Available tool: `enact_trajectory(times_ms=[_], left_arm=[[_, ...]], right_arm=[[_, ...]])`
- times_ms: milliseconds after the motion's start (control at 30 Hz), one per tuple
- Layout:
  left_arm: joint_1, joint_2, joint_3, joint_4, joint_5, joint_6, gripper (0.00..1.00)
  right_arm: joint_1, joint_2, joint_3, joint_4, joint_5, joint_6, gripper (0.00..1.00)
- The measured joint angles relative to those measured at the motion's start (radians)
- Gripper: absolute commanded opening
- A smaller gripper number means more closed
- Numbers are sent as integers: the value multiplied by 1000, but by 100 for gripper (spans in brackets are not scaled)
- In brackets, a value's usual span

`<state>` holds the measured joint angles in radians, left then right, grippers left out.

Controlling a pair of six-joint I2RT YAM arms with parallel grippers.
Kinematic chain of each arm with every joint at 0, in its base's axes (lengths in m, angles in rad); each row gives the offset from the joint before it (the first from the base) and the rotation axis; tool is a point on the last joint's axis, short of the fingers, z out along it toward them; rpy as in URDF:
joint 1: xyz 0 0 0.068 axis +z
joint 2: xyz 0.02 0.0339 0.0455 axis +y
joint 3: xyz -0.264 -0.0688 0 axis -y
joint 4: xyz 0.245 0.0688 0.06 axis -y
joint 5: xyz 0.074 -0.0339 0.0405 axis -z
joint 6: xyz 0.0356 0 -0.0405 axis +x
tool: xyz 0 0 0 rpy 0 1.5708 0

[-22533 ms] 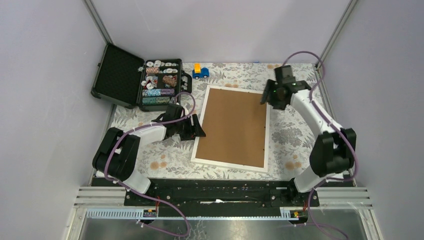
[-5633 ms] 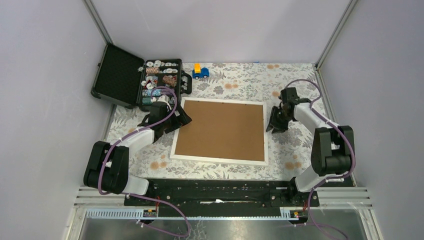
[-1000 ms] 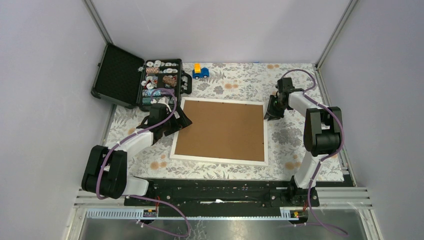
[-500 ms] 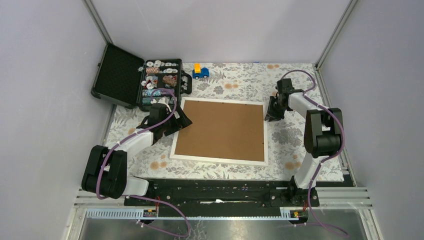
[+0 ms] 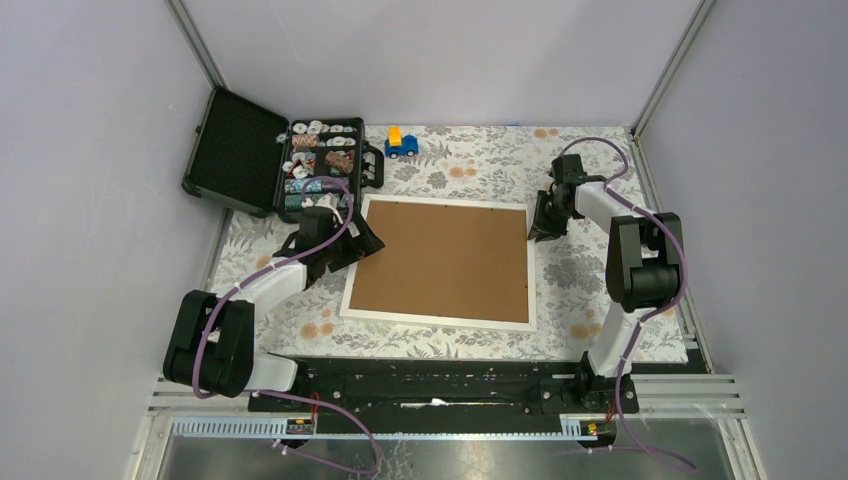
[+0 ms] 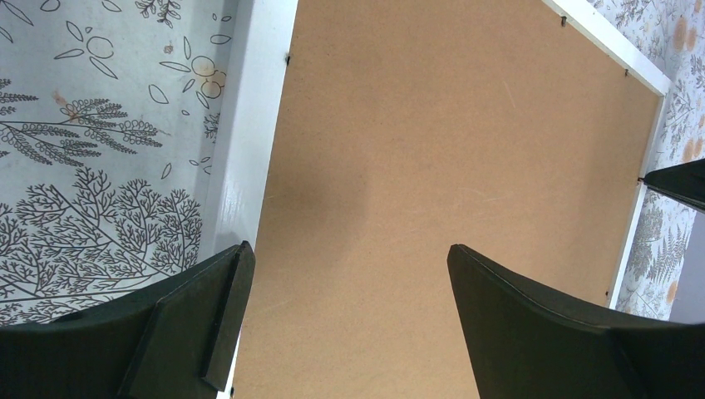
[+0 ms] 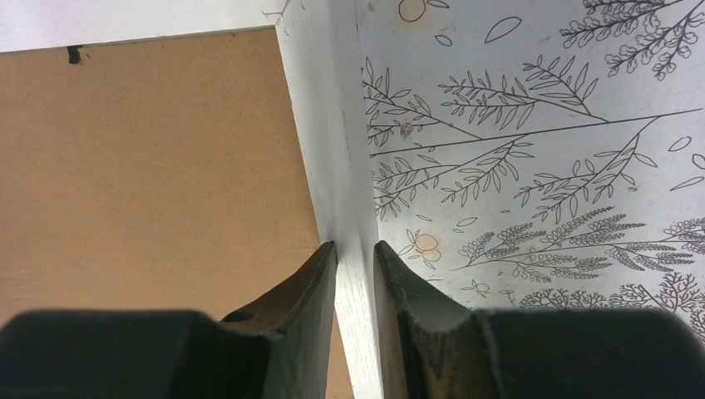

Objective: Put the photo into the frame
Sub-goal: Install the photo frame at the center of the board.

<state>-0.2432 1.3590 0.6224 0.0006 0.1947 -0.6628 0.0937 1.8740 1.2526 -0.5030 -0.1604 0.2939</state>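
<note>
While the frame (image 5: 440, 262) lies face down in the middle of the floral tablecloth (image 5: 580, 270), its brown back turned up and its thin white moulding showing all round, everything else sits about it. Off its far left corner, an open black case (image 5: 270, 155) rests with its lid thrown back to the left, and its tray compartments hold many small pieces too small to identify. At the same corner, just nearer than the case, the left gripper (image 6: 349, 253) hovers with its jaws spread wide and gripping nothing. Its wrist view shows one dark finger (image 6: 199, 307) over the left moulding, where the white strip meets the cloth, and the other finger (image 6: 540, 324) over the brown back, well inside the frame. Small black tabs (image 6: 287, 60) sit along the inner edge of the moulding, where it meets the board. Beyond the far edge of the frame, apart from it, a small blue and yellow toy car (image 5: 401, 143) stands on the cloth. At the right edge of the frame, close to its far right corner, the right gripper (image 7: 356, 247) is pinched onto the white moulding, one finger on the brown-back side and one on the cloth side, with the strip running up between them
</note>
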Motion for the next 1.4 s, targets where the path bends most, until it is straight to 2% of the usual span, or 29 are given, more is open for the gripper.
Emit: enact_trajectory(times_ms=[333, 533, 700, 933, 1000, 1100, 1167, 1233, 1333, 1400], left_arm=[[0, 0, 0, 1, 2, 0, 95], [0, 0, 0, 2, 3, -1, 95], [0, 0, 0, 1, 3, 0, 95], [0, 0, 0, 2, 5, -2, 96], [0, 0, 0, 3, 5, -3, 96], [-1, 0, -3, 0, 10, -9, 96], [-2, -3, -10, -7, 9, -9, 97], [-3, -5, -10, -12, 9, -9, 97], [-4, -12, -10, -23, 9, -9, 98], [-5, -16, -10, -31, 10, -10, 99]], right_arm=[[47, -7, -5, 12, 60, -12, 30], [109, 21, 33, -24, 176, 0, 30], [188, 96, 134, -136, 349, 35, 31], [354, 242, 320, -336, 684, 59, 32], [376, 258, 336, -356, 722, 57, 32], [372, 240, 336, -378, 646, 66, 36], [369, 217, 338, -407, 535, 95, 39], [388, 185, 361, -329, 300, 148, 41], [421, 105, 370, -217, 98, 180, 43], [401, 22, 345, -183, 32, 185, 45]])
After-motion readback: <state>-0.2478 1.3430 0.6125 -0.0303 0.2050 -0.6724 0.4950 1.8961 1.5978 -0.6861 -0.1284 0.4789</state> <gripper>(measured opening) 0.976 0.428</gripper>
